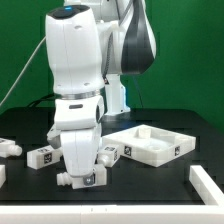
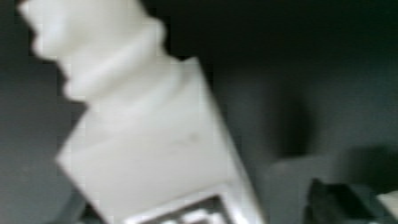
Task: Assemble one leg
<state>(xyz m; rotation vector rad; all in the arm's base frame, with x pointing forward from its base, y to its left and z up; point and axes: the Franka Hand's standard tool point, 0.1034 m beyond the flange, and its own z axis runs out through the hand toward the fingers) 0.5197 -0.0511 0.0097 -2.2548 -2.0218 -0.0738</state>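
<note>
Wrist view: the leg [image 2: 151, 130] fills most of the frame. It is white, blurred and tilted, with the narrower stub end [image 2: 89, 45] pointing away from the camera and part of a black-and-white tag [image 2: 192, 210] on its wide end. It sits very close to the camera against dark worktop. Fingers not discernible here, so I cannot tell how wide they stand or whether they have hold of the leg.

Exterior view: the gripper [image 1: 84, 178] is down low over the black worktop [image 1: 150, 190], near the front edge and about mid-width. A white leg with a tag and a ribbed stub shows at its tip.

Three similar pegs with tags lie on the worktop:
- one [image 1: 10, 147] by the edge on the exterior view's left
- one [image 1: 42, 155] just beside it
- one [image 1: 108, 152] just behind the gripper

The white square tray part [image 1: 165, 152], with a raised rim and a tag on its side wall, sits toward the exterior view's right, apart from the gripper. White raised shapes [image 1: 140, 131] show inside it; I cannot tell if they are loose or moulded in.

A white bar-shaped part [image 1: 205, 184] lies at the front corner on the exterior view's right.
</note>
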